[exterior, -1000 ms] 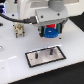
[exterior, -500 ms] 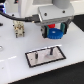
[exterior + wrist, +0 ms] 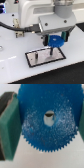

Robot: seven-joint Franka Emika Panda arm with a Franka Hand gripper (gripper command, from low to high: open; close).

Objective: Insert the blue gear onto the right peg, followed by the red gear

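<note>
Claw (image 3: 55, 46) grips blue gear (image 3: 47, 121) — flat, toothed.

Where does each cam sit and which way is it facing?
Exterior view: off the arm, raised, looking down at the white table, the base plate and the arm's gripper holding the blue gear.
Wrist view: on the wrist, facing along the gripper; the blue gear fills it, a gripper pad at the edge.
Shared: the blue gear and the gripper.

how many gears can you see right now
1. The blue gear is held in the end effector, above the black-edged silvery base plate. No red gear shows in either view; it may be hidden behind the arm or out of frame.
</note>
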